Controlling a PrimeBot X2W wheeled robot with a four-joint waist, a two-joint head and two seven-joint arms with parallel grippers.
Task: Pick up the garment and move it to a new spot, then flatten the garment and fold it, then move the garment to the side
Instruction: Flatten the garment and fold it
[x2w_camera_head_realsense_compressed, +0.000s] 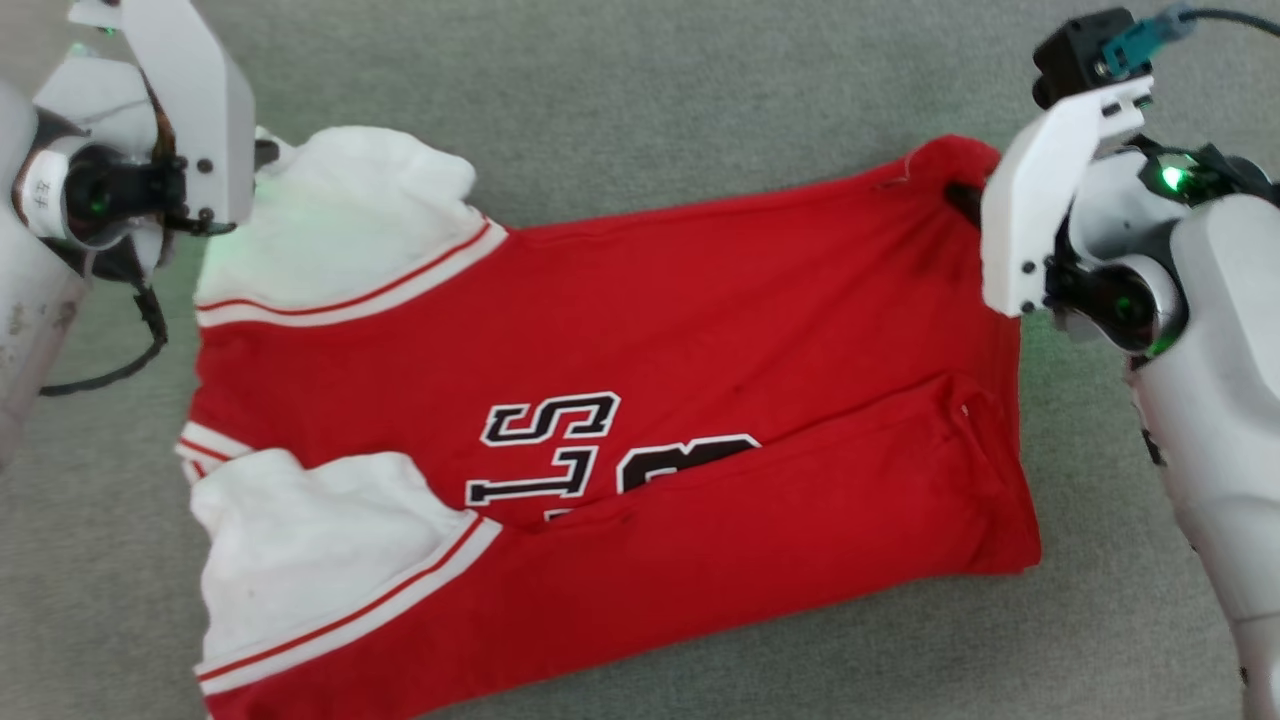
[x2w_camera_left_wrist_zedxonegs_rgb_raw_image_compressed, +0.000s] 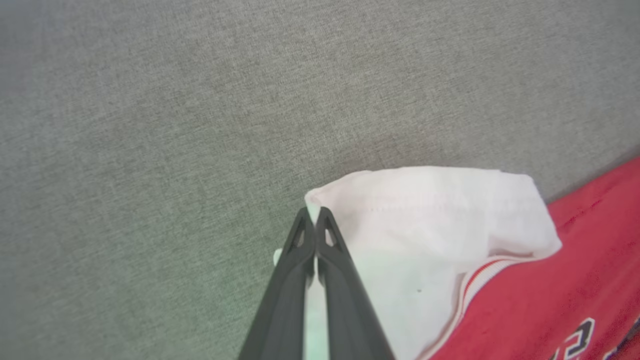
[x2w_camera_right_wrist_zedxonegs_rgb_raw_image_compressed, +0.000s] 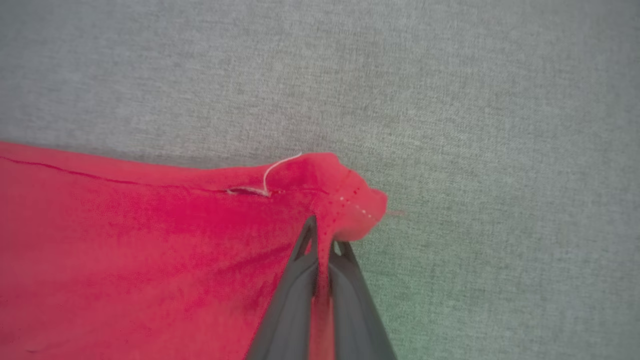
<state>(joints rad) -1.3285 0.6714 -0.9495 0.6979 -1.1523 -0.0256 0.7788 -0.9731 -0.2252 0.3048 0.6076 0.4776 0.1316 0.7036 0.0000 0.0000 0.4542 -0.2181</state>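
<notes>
The shirt (x2w_camera_head_realsense_compressed: 700, 330) is laid on the grey fabric surface (x2w_camera_head_realsense_compressed: 640, 80), its near edge folded over part of the lettering and its white sleeves toward the robot's left. The left gripper (x2w_camera_left_wrist_zedxonegs_rgb_raw_image_compressed: 314, 220) is clamped on the far sleeve (x2w_camera_left_wrist_zedxonegs_rgb_raw_image_compressed: 430, 220) corner, and the right gripper (x2w_camera_right_wrist_zedxonegs_rgb_raw_image_compressed: 322, 237) is pinched on the far red hem corner beside a loose thread (x2w_camera_right_wrist_zedxonegs_rgb_raw_image_compressed: 272, 175). From the head camera both grips are largely masked by white wrist brackets (x2w_camera_head_realsense_compressed: 190, 110); a black cable (x2w_camera_head_realsense_compressed: 120, 370) is looped beside the left arm.

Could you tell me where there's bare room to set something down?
Bare grey surface: beyond the garment, between the left gripper and right gripper, and at the head view's lower right past its hem. Crowded: its far corners, which both pinch.
</notes>
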